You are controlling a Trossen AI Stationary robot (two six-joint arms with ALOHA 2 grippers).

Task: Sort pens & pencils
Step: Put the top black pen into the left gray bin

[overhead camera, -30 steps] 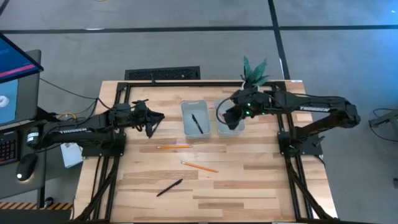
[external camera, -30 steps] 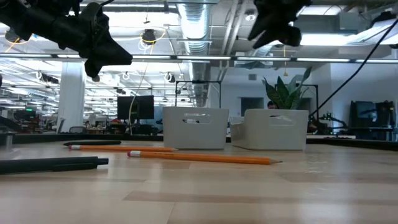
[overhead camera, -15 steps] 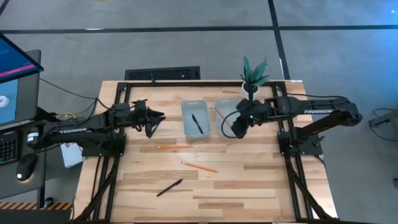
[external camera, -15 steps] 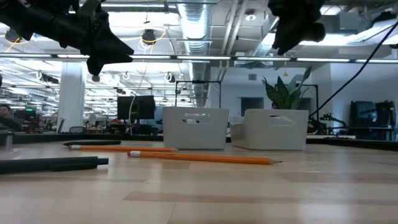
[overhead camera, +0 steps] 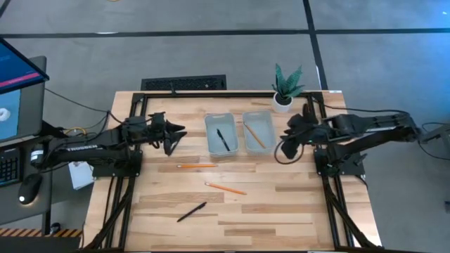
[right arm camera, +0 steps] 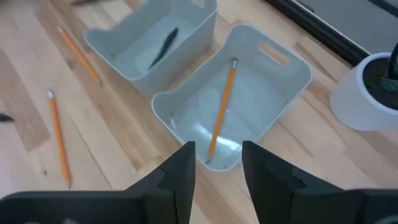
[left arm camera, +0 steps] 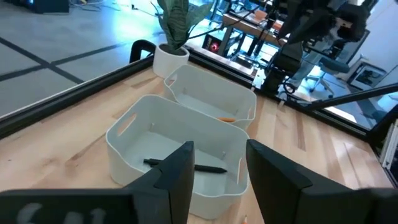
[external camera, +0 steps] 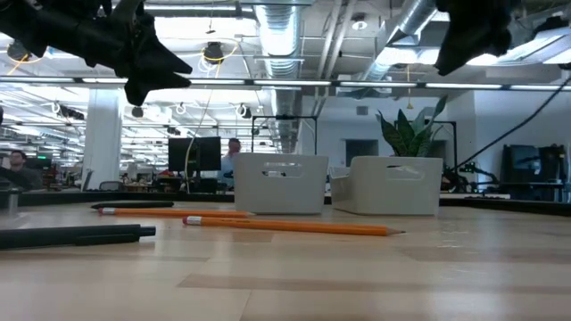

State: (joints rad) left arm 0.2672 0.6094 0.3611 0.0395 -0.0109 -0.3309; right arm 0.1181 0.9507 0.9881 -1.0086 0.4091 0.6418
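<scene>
Two white trays stand side by side at the table's far middle. The left tray (overhead camera: 220, 135) holds one black pen (overhead camera: 223, 139). The right tray (overhead camera: 258, 132) holds one orange pencil (overhead camera: 254, 135), which lies slanting on its floor (right arm camera: 221, 112). Two pencils (overhead camera: 197, 166) (overhead camera: 225, 187) and one pen (overhead camera: 191, 211) lie flat on the table. Another dark stick (external camera: 134, 204) lies farther back in the low view. My right gripper (overhead camera: 287, 135) is open and empty, in the air just right of the right tray. My left gripper (overhead camera: 174, 138) is open and empty, in the air left of the left tray.
A potted plant (overhead camera: 284, 91) stands at the far edge behind the right tray. A black frame (overhead camera: 211, 93) runs along the table's far edge. The near half of the table holds only the loose pencils and pen.
My right gripper has gone from above the right tray toward the table's right edge and now hangs beside the tray. The pencil now shows lying in the right tray, where the gripper covered it before.
</scene>
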